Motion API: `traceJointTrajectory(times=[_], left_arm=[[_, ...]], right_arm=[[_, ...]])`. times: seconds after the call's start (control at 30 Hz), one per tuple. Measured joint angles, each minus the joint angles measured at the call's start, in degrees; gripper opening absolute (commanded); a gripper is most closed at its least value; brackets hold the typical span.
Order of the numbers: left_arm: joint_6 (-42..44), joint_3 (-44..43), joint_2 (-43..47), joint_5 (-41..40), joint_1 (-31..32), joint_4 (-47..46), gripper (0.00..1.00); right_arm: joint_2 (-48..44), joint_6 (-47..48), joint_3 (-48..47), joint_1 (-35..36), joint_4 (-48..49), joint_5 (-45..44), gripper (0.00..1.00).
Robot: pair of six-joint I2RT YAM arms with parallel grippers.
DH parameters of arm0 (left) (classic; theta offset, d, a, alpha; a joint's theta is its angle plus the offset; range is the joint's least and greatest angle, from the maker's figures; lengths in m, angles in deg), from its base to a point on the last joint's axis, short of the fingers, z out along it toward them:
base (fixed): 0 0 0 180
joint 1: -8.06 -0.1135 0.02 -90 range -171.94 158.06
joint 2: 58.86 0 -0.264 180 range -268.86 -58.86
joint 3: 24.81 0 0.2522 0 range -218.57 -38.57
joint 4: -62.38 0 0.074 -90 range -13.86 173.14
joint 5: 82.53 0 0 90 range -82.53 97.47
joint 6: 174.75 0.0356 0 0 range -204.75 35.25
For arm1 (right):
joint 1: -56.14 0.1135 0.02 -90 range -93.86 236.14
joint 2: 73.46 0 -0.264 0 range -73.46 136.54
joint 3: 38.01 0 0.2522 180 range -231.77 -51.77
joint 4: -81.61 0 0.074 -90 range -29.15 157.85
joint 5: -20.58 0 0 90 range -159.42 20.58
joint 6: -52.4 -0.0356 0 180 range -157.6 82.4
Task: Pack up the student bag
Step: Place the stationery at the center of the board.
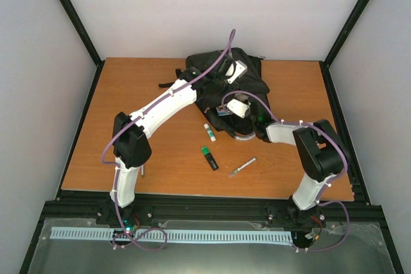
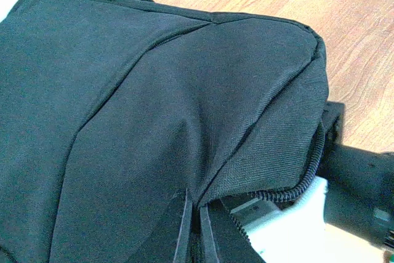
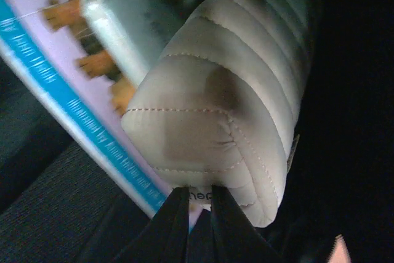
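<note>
Plain white walls (image 1: 212, 4) enclose an orange-brown wooden table (image 1: 128, 94) — black frame posts (image 1: 70, 11) at the corners.

From overhead I get soft, even light, slightly washed out. The counter (image 1: 128, 88) shows no glare, shadows on it are faint, and fine detail is coarse. My left wrist view is bright and sharp on the weave of the bag (image 2: 154, 90), going soft at the lower right. The right wrist view is dim. The pouch (image 3: 215, 109) catches light but is blurred, with a dark shadow patch, and everything to the right of it falls to black.
</note>
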Motion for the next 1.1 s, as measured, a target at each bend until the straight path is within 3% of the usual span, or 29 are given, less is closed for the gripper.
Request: traceJointTrajectory(times=[0.3, 0.47, 0.73, 0.97, 1.1], left_arm=[[-0.1, -0.1, 0.0, 1.2, 0.0, 0.6, 0.01], [-0.2, -0.1, 0.0, 1.1, 0.0, 0.7, 0.01], [-0.9, -0.2, 0.0, 1.7, 0.0, 0.7, 0.01], [-3.5, 6.7, 0.0, 5.8, 0.0, -4.5, 0.01], [-4.8, 10.8, -0.4, 8.0, 0.3, -7.1, 0.01]], right_arm=[[5.9, 0.6, -4.4, 0.0, 4.3, -2.0, 0.15], [3.5, 0.9, -1.1, 0.0, 4.2, -1.7, 0.25], [-16.4, 1.3, 8.1, 0.0, -8.5, 3.2, 0.37], [-35.9, 0.8, 10.7, -1.0, -30.4, 11.8, 0.38], [-42.6, -1.1, 10.6, -3.8, -41.3, 17.2, 0.38]])
